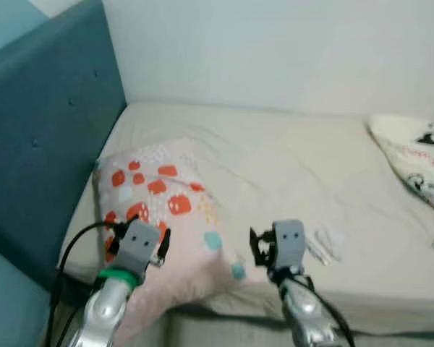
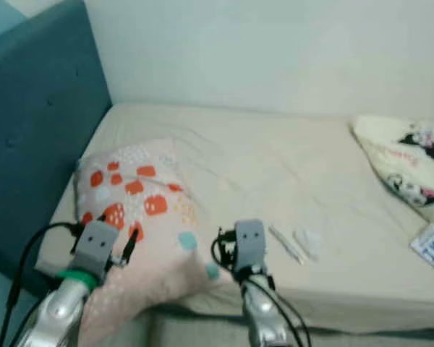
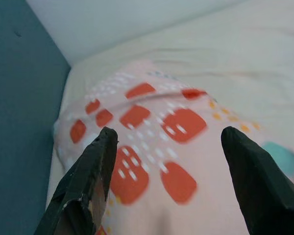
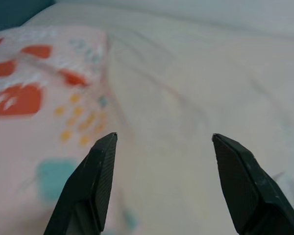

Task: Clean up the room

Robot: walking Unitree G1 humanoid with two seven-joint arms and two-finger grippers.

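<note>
Pink pillow with orange patches (image 1: pixel 166 217) overhangs the cream mattress's (image 1: pixel 289 166) lower-left edge; my left gripper (image 3: pixel 169 161) and right gripper (image 4: pixel 161 166) hover, jaws apart.

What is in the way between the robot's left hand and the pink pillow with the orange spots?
Nothing visible. The left hand hangs open right over the pink pillow, with only air between its fingers and the cover. The right hand is open too, beside the pillow's edge over the bed sheet.
</note>
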